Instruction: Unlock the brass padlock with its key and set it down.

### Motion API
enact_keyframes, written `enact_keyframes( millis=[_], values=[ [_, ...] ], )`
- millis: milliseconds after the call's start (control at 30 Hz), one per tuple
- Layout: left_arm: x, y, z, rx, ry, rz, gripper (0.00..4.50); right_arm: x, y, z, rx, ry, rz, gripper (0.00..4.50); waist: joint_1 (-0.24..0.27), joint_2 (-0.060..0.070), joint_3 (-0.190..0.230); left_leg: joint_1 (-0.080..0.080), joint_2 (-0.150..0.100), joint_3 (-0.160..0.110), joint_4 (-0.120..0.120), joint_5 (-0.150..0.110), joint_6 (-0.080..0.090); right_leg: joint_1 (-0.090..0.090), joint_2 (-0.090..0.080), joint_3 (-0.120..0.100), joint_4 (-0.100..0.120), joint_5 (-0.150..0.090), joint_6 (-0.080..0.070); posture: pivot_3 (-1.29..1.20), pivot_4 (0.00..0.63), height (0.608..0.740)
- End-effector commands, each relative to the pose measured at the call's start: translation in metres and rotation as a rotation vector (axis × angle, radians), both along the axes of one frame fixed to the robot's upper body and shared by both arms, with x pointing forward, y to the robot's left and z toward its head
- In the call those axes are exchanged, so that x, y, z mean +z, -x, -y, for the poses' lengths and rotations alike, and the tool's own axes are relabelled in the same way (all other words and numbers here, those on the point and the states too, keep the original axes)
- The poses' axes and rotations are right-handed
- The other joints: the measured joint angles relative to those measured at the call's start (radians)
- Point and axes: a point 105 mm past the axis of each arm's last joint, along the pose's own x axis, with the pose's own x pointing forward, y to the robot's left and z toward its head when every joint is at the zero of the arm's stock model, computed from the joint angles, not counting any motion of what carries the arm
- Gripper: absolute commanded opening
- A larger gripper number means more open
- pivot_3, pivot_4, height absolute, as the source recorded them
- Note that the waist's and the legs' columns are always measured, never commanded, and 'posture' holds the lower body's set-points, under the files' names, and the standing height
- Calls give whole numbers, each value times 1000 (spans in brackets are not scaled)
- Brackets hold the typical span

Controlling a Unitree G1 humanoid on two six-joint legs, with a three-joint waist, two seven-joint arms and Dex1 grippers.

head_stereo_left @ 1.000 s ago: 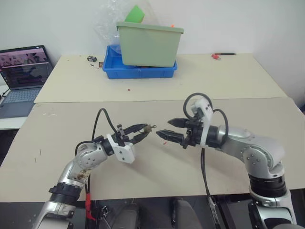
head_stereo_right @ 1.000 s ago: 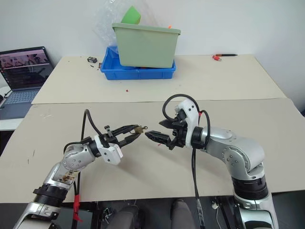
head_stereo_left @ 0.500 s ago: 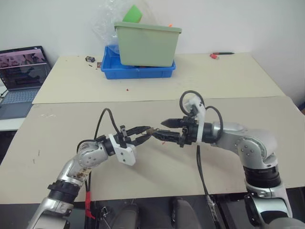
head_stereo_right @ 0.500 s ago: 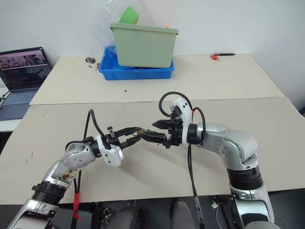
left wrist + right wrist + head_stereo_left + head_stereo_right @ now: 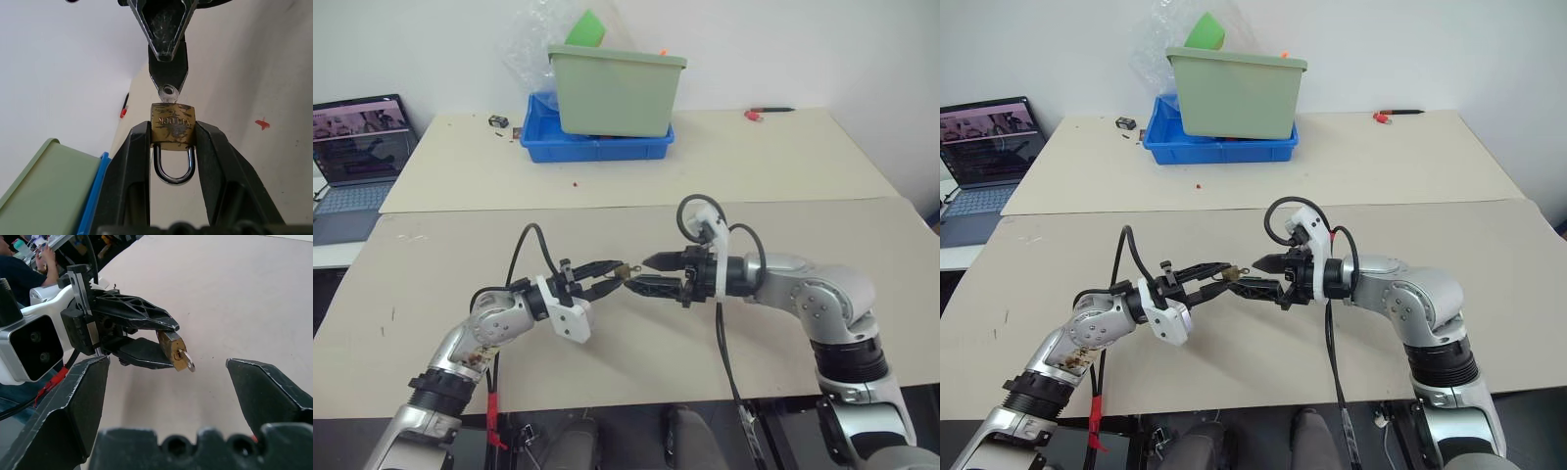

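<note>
The brass padlock (image 5: 172, 126) hangs in the air over the front table, its silvery shackle (image 5: 174, 172) lying back between the two fingers. My left gripper (image 5: 612, 274) is shut on the padlock's sides. A small silvery key (image 5: 168, 92) sticks out of the padlock's end that faces away from that gripper. My right gripper (image 5: 639, 274) faces it from the right and is open wide. Its fingertips (image 5: 100, 363) stand above and below the key, with a clear gap on each side, not touching it. The right wrist view shows the padlock (image 5: 171, 347) and key (image 5: 187, 361) between its spread fingers.
On the far table a green bin (image 5: 617, 93) sits on a blue tray (image 5: 597, 149), with crumpled plastic behind them. A laptop (image 5: 357, 147) stands open at the far left. A red-capped pen (image 5: 770, 113) lies at the far right. The tan table (image 5: 460, 245) spreads under both arms.
My right gripper has turned and edged left, so its open fingertips now flank the key instead of standing off from it. My left gripper still holds the padlock in the same place.
</note>
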Motion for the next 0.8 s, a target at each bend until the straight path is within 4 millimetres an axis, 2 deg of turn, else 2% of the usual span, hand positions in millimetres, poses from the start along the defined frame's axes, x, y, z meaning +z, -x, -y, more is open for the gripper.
enact_keyframes(
  millis=[33,67,100,133,200,233,367,800],
  values=[
    [13,5,3,-26,22,56,818,13,-1,-2,22,-11,50,3948,0,0,0,0,0,0,0,0,0,0,0,0,0,0,0,0,150,740],
    [13,5,3,-25,21,56,818,14,-1,-2,23,-11,50,3786,0,0,0,0,0,0,0,0,0,0,0,0,0,0,0,0,150,740],
    [13,5,2,-24,23,56,818,14,-1,-2,23,-10,51,3316,0,0,0,0,0,0,0,0,0,0,0,0,0,0,0,0,150,740],
    [13,5,3,-24,23,56,818,15,-1,-3,24,-12,53,3079,0,0,0,0,0,0,0,0,0,0,0,0,0,0,0,0,150,740],
    [14,5,3,-24,25,55,818,17,-1,-4,27,-14,57,2275,0,0,0,0,0,0,0,0,0,0,0,0,0,0,0,0,150,740],
    [13,4,3,-23,23,54,818,18,-1,-4,31,-16,60,2050,0,0,0,0,0,0,0,0,0,0,0,0,0,0,0,0,150,740],
    [14,4,3,-23,23,55,818,20,-1,-6,36,-18,64,664,0,0,0,0,0,0,0,0,0,0,0,0,0,0,0,0,150,740],
    [14,5,3,-24,22,53,818,13,0,-13,46,-13,51,664,0,0,0,0,0,0,0,0,0,0,0,0,0,0,0,0,150,740]
  ],
)
